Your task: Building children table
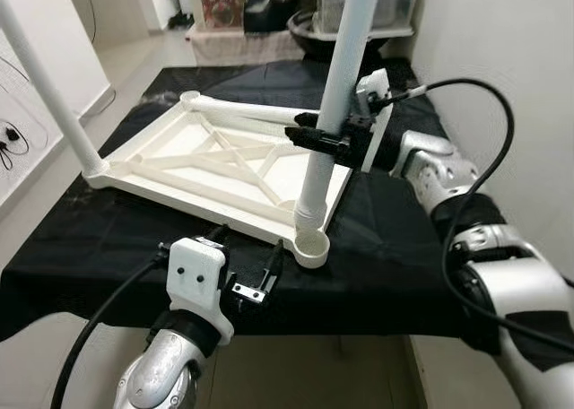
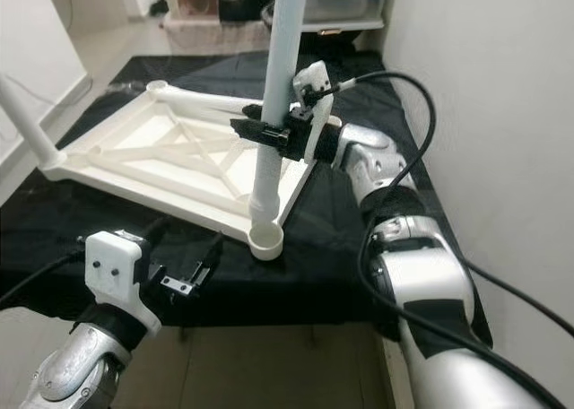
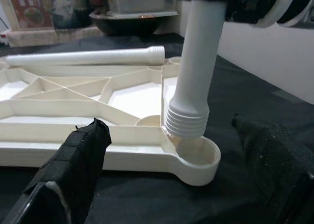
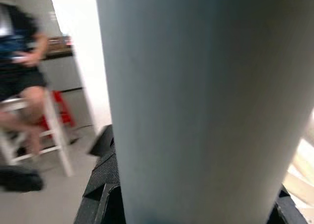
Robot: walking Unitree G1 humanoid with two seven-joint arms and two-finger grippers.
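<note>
A white children's tabletop lies upside down on a black cloth. One white leg stands screwed into its near left corner. Another leg lies loose along the far edge. My right gripper is shut on a third leg, holding it upright. That leg's threaded end sits at the mouth of the near right corner socket, threads still showing. My left gripper hovers open just in front of that socket, fingers spread to either side and touching nothing.
The cloth-covered surface ends close in front of my left arm. A white wall runs along the right. Storage boxes and a dark bowl stand behind. A person sits on a stool across the room.
</note>
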